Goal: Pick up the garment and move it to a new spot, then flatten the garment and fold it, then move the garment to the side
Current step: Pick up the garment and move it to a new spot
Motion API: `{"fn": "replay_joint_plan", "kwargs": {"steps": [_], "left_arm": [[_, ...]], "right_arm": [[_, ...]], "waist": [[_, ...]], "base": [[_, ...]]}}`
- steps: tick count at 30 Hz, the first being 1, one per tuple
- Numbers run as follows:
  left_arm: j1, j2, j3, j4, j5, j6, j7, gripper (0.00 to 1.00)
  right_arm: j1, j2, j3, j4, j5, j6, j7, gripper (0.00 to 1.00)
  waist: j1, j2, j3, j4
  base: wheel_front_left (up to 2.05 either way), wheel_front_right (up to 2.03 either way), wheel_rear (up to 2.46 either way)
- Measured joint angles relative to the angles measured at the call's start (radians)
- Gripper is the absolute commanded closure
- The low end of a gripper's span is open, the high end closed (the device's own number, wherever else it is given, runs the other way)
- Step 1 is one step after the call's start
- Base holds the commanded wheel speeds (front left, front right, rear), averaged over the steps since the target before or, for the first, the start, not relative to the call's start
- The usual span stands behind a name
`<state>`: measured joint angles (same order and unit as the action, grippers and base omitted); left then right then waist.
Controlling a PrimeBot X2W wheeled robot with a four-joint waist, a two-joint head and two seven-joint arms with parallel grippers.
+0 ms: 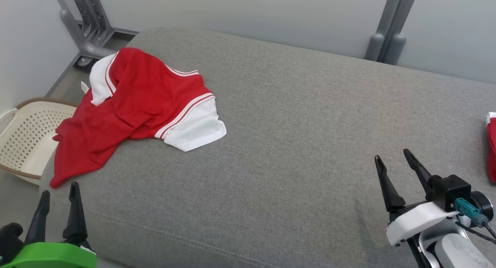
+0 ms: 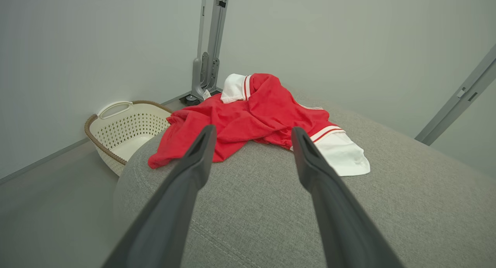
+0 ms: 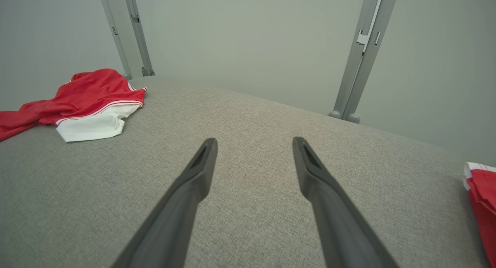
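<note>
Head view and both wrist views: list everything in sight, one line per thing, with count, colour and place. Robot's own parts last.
garment: one, red with white striped sleeves, crumpled at the far left of the padded surface, reaching its left edge
second garment: one, red and white, at the surface's right edge, mostly cut off
padded surface: one, grey fabric, in front of the robot
basket: one, cream with brown rim, on the floor left of the surface
metal posts: two sets, grey, against the pale back wall
left gripper: one, dark fingers, green base, lower left, open, empty
right gripper: one, dark fingers, white base, lower right, open, empty
</note>
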<state>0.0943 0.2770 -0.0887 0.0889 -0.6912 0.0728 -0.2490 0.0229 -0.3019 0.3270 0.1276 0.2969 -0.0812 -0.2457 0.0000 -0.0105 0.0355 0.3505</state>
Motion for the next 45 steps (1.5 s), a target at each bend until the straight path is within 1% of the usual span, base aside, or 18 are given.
{"fn": "replay_joint_plan", "kwargs": {"steps": [2, 4, 7, 10, 12, 14, 17, 22, 25, 27, 33, 38, 45], "left_arm": [[0.004, -0.002, 0.013, -0.002, -0.039, -0.011, 0.000, 0.00], [0.002, 0.001, 0.020, -0.011, -0.056, -0.028, 0.000, 0.00], [-0.030, 0.032, 0.026, -0.032, -0.095, -0.052, 0.033, 0.00], [-0.114, 0.077, 0.035, -0.034, -0.122, -0.061, 0.102, 0.00], [-0.175, 0.101, 0.048, -0.020, -0.170, -0.064, 0.169, 0.00], [-0.220, 0.137, 0.048, 0.010, -0.181, -0.064, 0.238, 0.00], [-0.281, 0.154, 0.031, 0.057, -0.243, -0.064, 0.352, 0.00], [-0.402, 0.147, 0.029, 0.117, -0.334, -0.063, 0.464, 0.00], [-0.439, 0.149, 0.039, 0.163, -0.347, -0.047, 0.502, 0.00], [-0.452, 0.149, 0.044, 0.187, -0.354, -0.044, 0.523, 0.00], [-0.511, 0.148, 0.063, 0.235, -0.369, -0.031, 0.549, 0.00], [-0.562, 0.142, 0.091, 0.275, -0.412, -0.028, 0.557, 0.00], [-0.648, 0.112, 0.090, 0.319, -0.416, -0.030, 0.562, 0.00]], "right_arm": [[-0.001, 0.008, -0.003, -0.013, 0.000, -0.001, 0.000, 0.00], [-0.003, 0.009, -0.007, -0.028, 0.000, -0.001, 0.002, 0.00], [-0.011, 0.007, -0.014, -0.052, -0.004, -0.010, 0.019, 0.00], [-0.033, 0.001, -0.014, -0.074, -0.011, -0.010, 0.029, 0.00], [-0.047, -0.003, -0.014, -0.091, -0.018, -0.010, 0.037, 0.00], [-0.061, -0.007, -0.012, -0.102, -0.020, -0.010, 0.046, 0.00], [-0.074, -0.008, -0.006, -0.121, -0.026, -0.011, 0.064, 0.00], [-0.092, -0.007, 0.002, -0.146, -0.046, -0.017, 0.081, 0.00], [-0.117, -0.004, 0.011, -0.163, -0.055, -0.017, 0.090, 0.00], [-0.134, -0.004, 0.013, -0.175, -0.062, -0.017, 0.099, 0.00], [-0.193, -0.007, 0.014, -0.206, -0.083, -0.018, 0.115, 0.00], [-0.242, -0.014, 0.009, -0.236, -0.110, -0.018, 0.124, 0.00], [-0.296, -0.041, -0.018, -0.285, -0.137, -0.022, 0.142, 0.00]], "waist": [[0.0000, 0.0000, 0.006, 0.010], [0.0000, 0.0000, 0.018, 0.015], [0.0000, 0.0000, 0.045, 0.019], [0.0000, 0.0000, 0.079, 0.020], [0.0000, 0.0000, 0.103, 0.020], [0.0000, 0.0000, 0.128, 0.019], [0.0000, 0.0000, 0.167, 0.017], [0.0000, 0.0000, 0.232, 0.008], [0.0000, 0.0000, 0.271, -0.001], [0.0000, 0.0000, 0.297, -0.009], [0.0000, 0.0000, 0.375, -0.039], [0.0000, 0.0000, 0.441, -0.064], [0.0001, 0.0000, 0.537, -0.089]], "base": [[0.00, 0.00, 0.00], [0.00, 0.00, 0.00], [0.00, 0.00, 0.00], [0.00, 0.00, 0.00], [0.00, 0.00, 0.00], [0.00, 0.00, 0.00], [0.00, 0.00, 0.00], [0.00, 0.00, 0.00], [0.00, 0.00, 0.00], [0.00, 0.00, 0.00], [0.00, 0.00, 0.00], [0.00, 0.00, 0.00], [0.00, 0.00, 0.00]]}}
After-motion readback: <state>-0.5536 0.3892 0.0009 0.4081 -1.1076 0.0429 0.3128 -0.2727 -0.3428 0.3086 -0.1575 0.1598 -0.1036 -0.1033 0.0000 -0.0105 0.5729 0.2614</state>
